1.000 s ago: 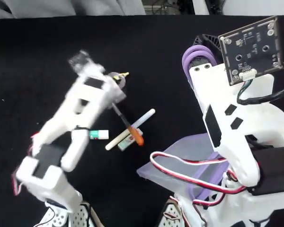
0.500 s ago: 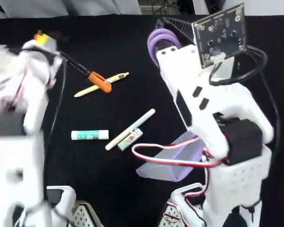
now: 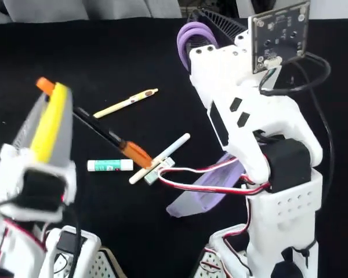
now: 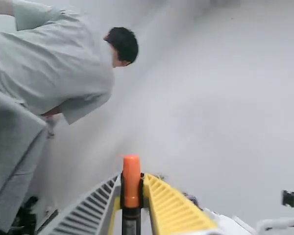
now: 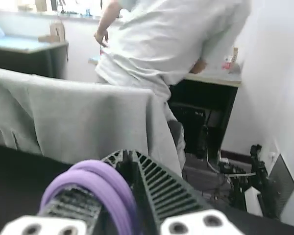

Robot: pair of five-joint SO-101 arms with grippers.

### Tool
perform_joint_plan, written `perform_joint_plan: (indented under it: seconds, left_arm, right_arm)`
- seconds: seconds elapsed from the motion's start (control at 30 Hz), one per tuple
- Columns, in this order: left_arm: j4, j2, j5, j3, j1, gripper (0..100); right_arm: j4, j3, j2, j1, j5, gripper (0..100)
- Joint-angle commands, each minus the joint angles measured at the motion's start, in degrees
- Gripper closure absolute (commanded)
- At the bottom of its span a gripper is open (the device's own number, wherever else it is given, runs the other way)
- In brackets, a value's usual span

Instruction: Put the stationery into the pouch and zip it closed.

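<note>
My left gripper (image 3: 48, 88) is raised over the table's left side, its yellow and grey jaws shut on a black pen with orange ends (image 3: 107, 134) that slants down toward the table's middle. In the left wrist view the pen's orange end (image 4: 131, 169) sticks up between the fingers (image 4: 161, 196). On the black table lie a yellow pencil (image 3: 126, 102), a white glue stick (image 3: 109, 165), a cream pen (image 3: 162, 156) and a small eraser (image 3: 156, 171). The lavender pouch (image 3: 200, 196) lies by the right arm's base. My right gripper (image 3: 198, 28) is held high at the back, its purple-wrapped and black jaws together (image 5: 128, 157).
The right arm's white body (image 3: 249, 127) and its red-white cables (image 3: 209, 176) hang over part of the pouch. A grey cloth (image 3: 93, 7) lines the table's far edge. Bare black table lies at the far left and far right.
The left arm lifted the orange-ended pen high, now slanting it over the glue stick and cream pen. The right arm shifted left.
</note>
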Motion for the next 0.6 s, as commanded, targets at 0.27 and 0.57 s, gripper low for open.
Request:
perform_joint_plan:
  seconds: [0.27, 0.57]
  left_arm:
    - [-31.3, -8.8, -10.4, 25.7, 18.5, 97]
    - [-31.3, -9.4, -21.5, 29.0, 33.1, 97]
  right_arm:
    - [-2.1, -0.1, -0.2, -0.5, -0.2, 98.8]
    - [-2.7, 0.0, 0.1, -0.4, -0.2, 98.8]
